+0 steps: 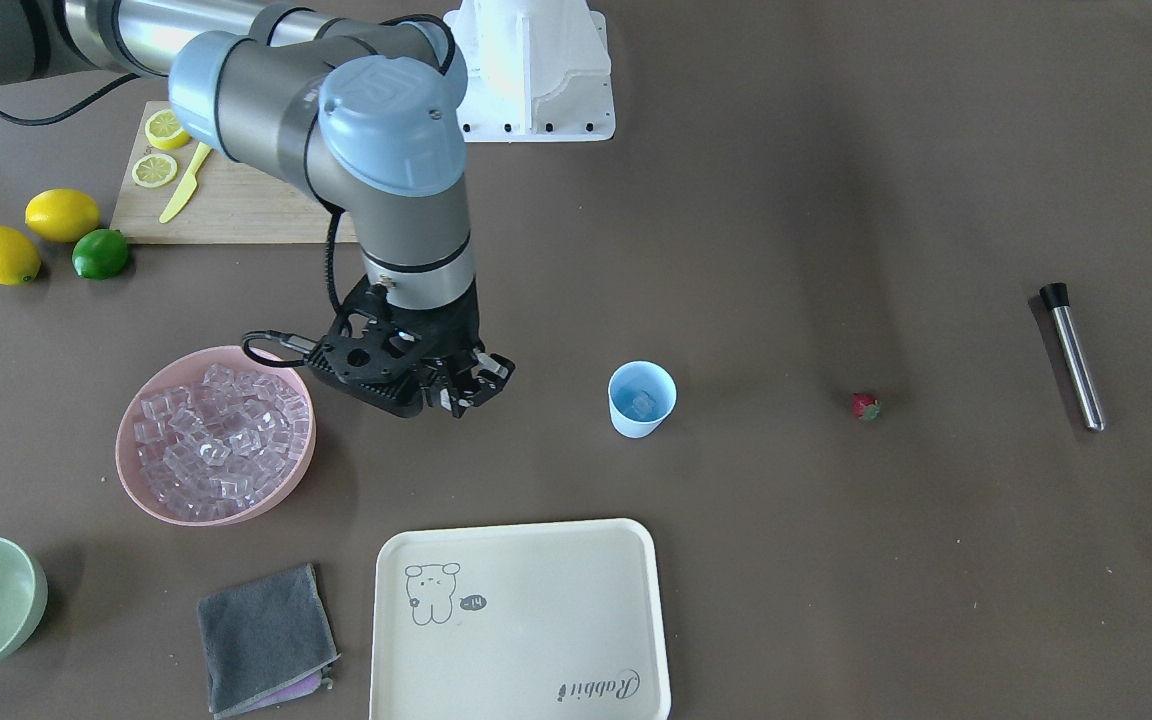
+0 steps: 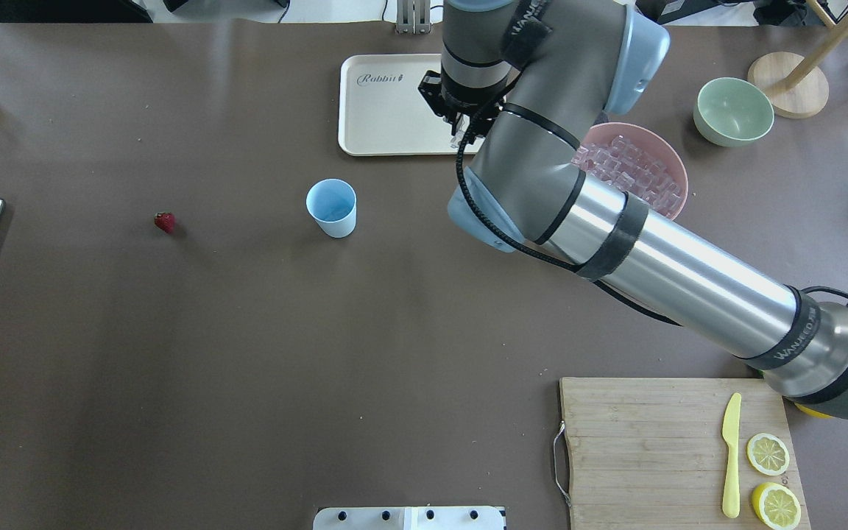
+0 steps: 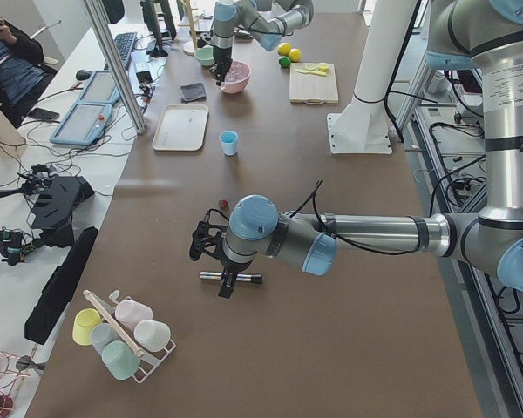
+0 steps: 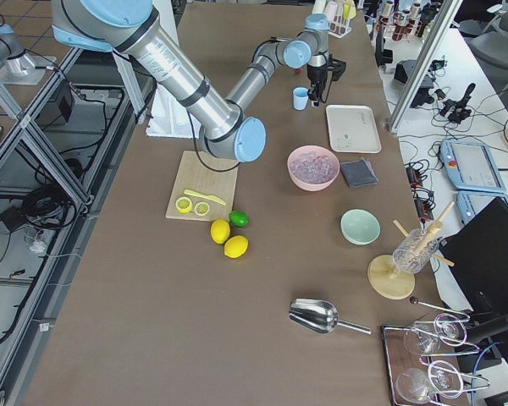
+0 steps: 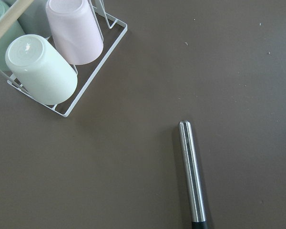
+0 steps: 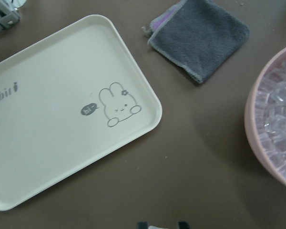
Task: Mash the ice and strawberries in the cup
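Clear ice (image 1: pixel 643 404) dim inside cup (image 1: pixel 636 426); left hand open, empty; right hand (image 1: pixel 476 390): grip unreadable, fingertips obscured.

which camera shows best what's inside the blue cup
Exterior front-facing. It looks steeply down into the cup, so the ice at its bottom shows clearly. The overhead view shows the mouth, but the inside reads as plain blue. Both side views show the cup small and far off, and the wrist views miss it.
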Controlling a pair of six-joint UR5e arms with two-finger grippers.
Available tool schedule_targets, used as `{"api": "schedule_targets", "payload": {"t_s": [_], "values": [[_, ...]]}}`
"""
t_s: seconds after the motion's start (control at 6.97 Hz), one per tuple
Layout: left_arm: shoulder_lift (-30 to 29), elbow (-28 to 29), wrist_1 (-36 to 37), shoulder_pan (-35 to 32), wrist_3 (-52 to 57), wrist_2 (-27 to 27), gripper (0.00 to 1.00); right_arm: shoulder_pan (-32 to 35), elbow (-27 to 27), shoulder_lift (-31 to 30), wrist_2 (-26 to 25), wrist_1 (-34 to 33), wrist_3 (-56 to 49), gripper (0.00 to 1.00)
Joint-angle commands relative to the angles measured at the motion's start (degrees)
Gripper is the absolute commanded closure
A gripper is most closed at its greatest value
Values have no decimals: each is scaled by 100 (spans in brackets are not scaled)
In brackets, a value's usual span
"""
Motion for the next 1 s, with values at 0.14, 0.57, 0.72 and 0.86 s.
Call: {"api": "schedule_targets", "payload": {"t_s": [0.14, 0.57, 0.72, 0.86], "values": [[-7, -85, 0, -8, -5, -4, 1, -653, -1052, 327, -621, 2364, -56, 100], [-7, -85, 0, -8, -5, -4, 1, -1207, -1360, 389, -1502, 2998, -65, 94], [-7, -85, 0, -8, -5, -4, 1, -1279, -1413, 389, -1584, 3105, -30, 76], [-7, -76, 0, -8, -5, -4, 1, -1288, -1414, 406, -1680, 3106, 14, 17]]}}
